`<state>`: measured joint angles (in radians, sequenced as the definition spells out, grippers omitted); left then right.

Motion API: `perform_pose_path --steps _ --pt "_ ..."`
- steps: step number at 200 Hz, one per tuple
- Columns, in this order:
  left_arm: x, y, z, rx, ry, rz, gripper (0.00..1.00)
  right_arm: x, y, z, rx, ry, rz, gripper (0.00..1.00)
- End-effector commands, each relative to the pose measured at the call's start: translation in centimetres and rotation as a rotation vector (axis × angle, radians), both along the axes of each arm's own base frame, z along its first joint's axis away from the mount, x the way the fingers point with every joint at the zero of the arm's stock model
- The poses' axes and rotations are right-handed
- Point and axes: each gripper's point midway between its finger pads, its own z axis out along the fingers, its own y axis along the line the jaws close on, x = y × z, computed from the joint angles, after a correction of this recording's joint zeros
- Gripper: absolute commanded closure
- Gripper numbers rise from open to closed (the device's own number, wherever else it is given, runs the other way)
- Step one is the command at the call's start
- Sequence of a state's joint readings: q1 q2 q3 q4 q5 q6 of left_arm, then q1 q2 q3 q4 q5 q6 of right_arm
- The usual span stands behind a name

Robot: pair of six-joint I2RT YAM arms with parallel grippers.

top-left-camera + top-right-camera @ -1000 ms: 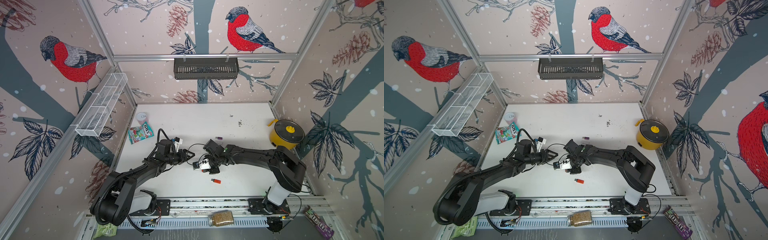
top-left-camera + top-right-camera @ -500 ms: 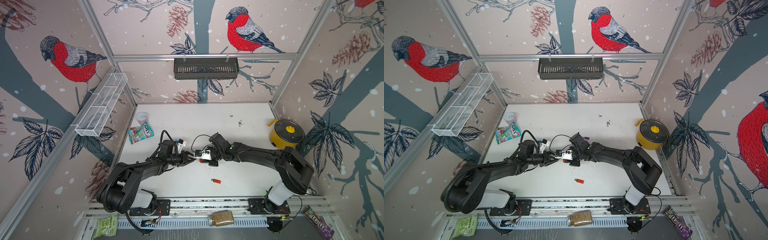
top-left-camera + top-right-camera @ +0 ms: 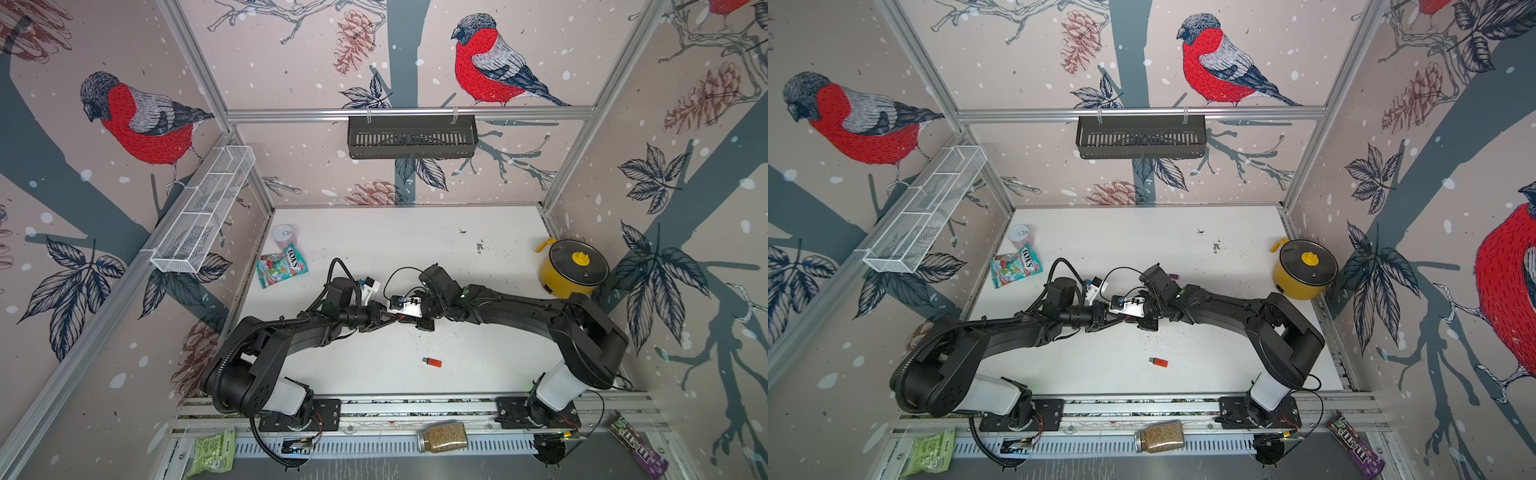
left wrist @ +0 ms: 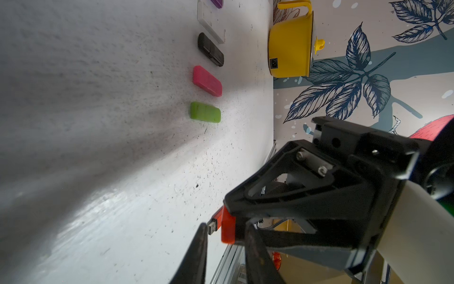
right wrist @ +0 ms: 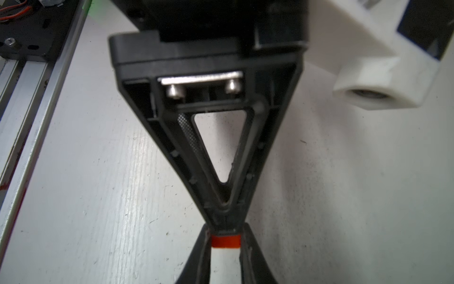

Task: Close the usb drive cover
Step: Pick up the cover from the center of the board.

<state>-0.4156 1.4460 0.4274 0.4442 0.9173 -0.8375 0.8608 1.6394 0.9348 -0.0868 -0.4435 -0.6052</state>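
In both top views my left arm (image 3: pixel 291 334) reaches in low from 7 o'clock and my right arm (image 3: pixel 519 307) from 5 o'clock. Both elbows are bent, so the left gripper (image 3: pixel 390 319) and right gripper (image 3: pixel 411 319) meet tip to tip at the middle of the desk (image 3: pixel 374 245), with the orange USB drive (image 3: pixel 401 318) between them. A spare drive (image 3: pixel 432 362) lies alone toward 5 o'clock from that spot. The yellow pot (image 3: pixel 572 269) stands at 3 o'clock with its lid on. A black basket (image 3: pixel 411 137) hangs on the back wall at 12 and a white wire basket (image 3: pixel 203 208) on the side wall at 10. A jar (image 3: pixel 442 436) of brown grains lies on the front rail at 6. What the pot and baskets hold I cannot tell. From the left wrist, the left gripper's fingers (image 4: pixel 200 248) stand apart on either side of the drive, only its orange body showing; whether they pinch it I cannot tell. Beyond them a green piece (image 4: pixel 205 112), a pink piece (image 4: pixel 207 81) and a black piece (image 4: pixel 210 49) lie in a row on the desk. From the right wrist, the right gripper's fingers (image 5: pixel 200 255) are clamped on the drive's orange body, and the left gripper's tip meets it head-on. A second ago the two grippers were slightly apart, the right one nearer 6 o'clock; now they are nose to nose. The spare drive has not moved.
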Motion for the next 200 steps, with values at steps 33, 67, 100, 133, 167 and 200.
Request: perform_pose_path --steps 33,67,100,133,167,200 --pt "0.1 -0.4 0.8 -0.026 -0.032 -0.023 0.78 0.2 0.7 0.5 0.041 0.007 -0.006 0.78" --pt "0.1 -0.5 0.8 -0.024 -0.031 -0.022 0.81 0.3 1.0 0.6 0.058 0.011 -0.017 0.78" --pt "0.1 -0.4 0.7 -0.021 -0.029 -0.021 0.84 0.3 1.1 0.7 0.068 0.015 -0.020 0.78" --pt "0.1 -0.4 0.7 -0.020 -0.030 -0.020 0.89 0.5 1.2 0.6 0.070 0.012 -0.024 0.78" --pt "0.1 -0.4 0.7 -0.018 -0.032 -0.019 0.92 0.6 1.1 0.7 0.067 0.002 -0.030 0.75" --pt "0.2 -0.2 0.7 -0.009 -0.036 -0.010 0.92 0.6 -1.0 -0.2 -0.028 -0.016 -0.031 0.63"
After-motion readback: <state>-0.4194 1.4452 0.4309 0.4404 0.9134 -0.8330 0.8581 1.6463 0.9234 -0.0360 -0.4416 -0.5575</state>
